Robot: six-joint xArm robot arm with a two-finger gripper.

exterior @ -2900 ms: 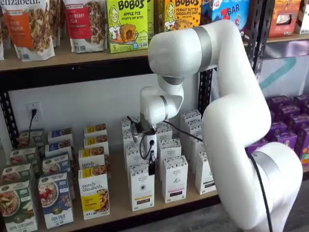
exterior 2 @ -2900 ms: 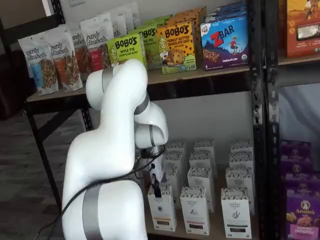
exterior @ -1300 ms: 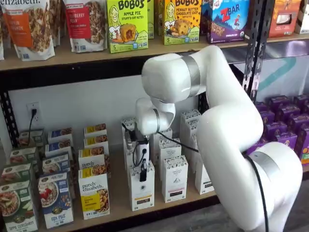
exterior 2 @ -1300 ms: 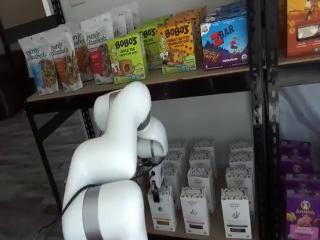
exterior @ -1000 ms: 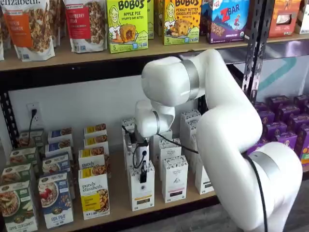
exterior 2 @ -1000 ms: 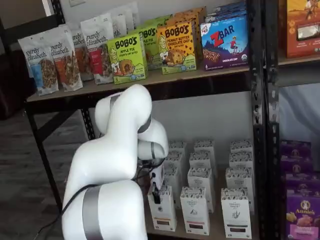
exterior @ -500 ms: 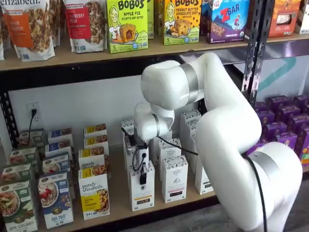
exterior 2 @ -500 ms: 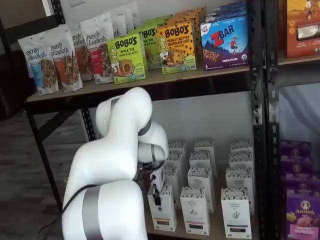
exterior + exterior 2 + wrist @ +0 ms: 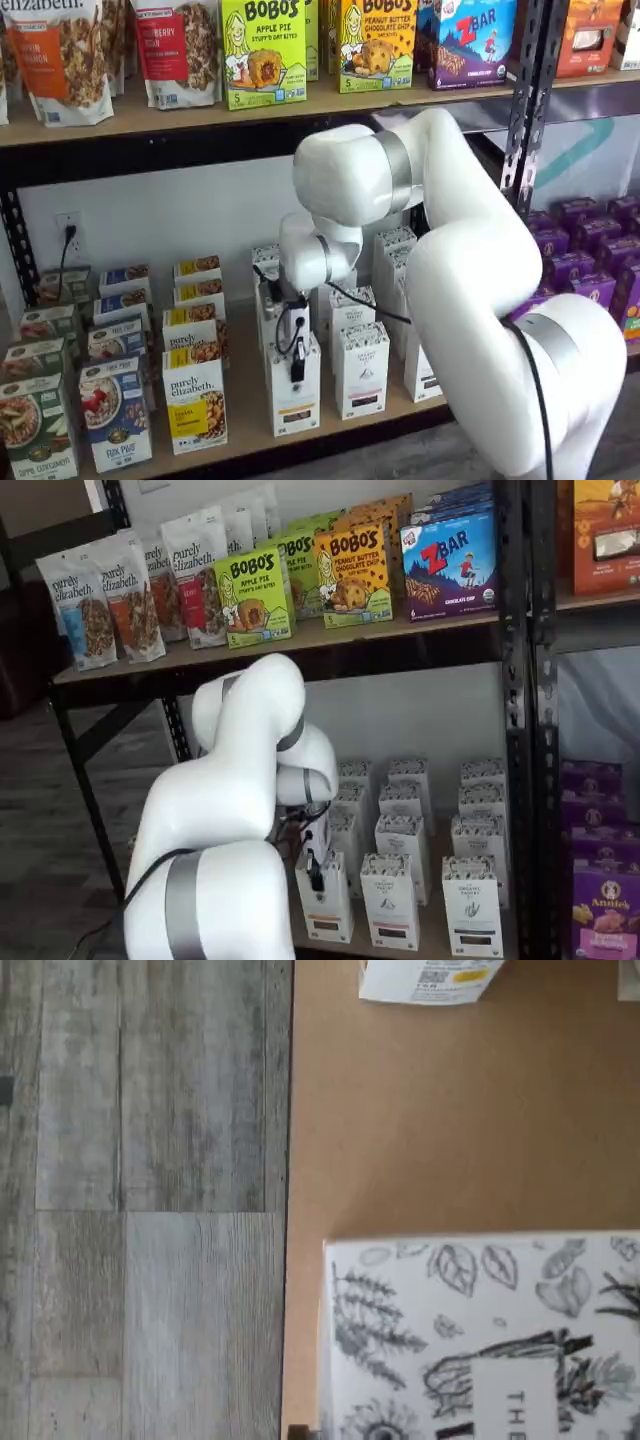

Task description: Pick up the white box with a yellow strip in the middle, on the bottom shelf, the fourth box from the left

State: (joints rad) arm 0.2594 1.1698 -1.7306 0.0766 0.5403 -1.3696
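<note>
The white box point(image 9: 293, 392) stands at the front of the bottom shelf point(image 9: 245, 398), with a pale yellow-tan strip low on its front. It also shows in a shelf view point(image 9: 326, 905). My gripper point(image 9: 297, 366) hangs right at the box's top, and one black finger lies over its upper front. In a shelf view the gripper point(image 9: 316, 872) again shows as one dark finger at the box's top, so a gap cannot be judged. The wrist view shows the box's leaf-printed top point(image 9: 480, 1340) close below, on the tan board point(image 9: 420, 1120).
More white cartons point(image 9: 361, 368) stand close to the right and behind. "purely elizabeth" boxes point(image 9: 194, 400) stand to the left. The upper shelf with Bobo's boxes point(image 9: 263, 50) is overhead. A black rack post point(image 9: 527, 100) and purple boxes point(image 9: 590, 270) are at the right. Grey floor point(image 9: 140, 1200) lies past the shelf edge.
The arm has come down and shifted a little left, bringing the gripper from above the row down onto the front white box's top. It has barely moved in the last half second.
</note>
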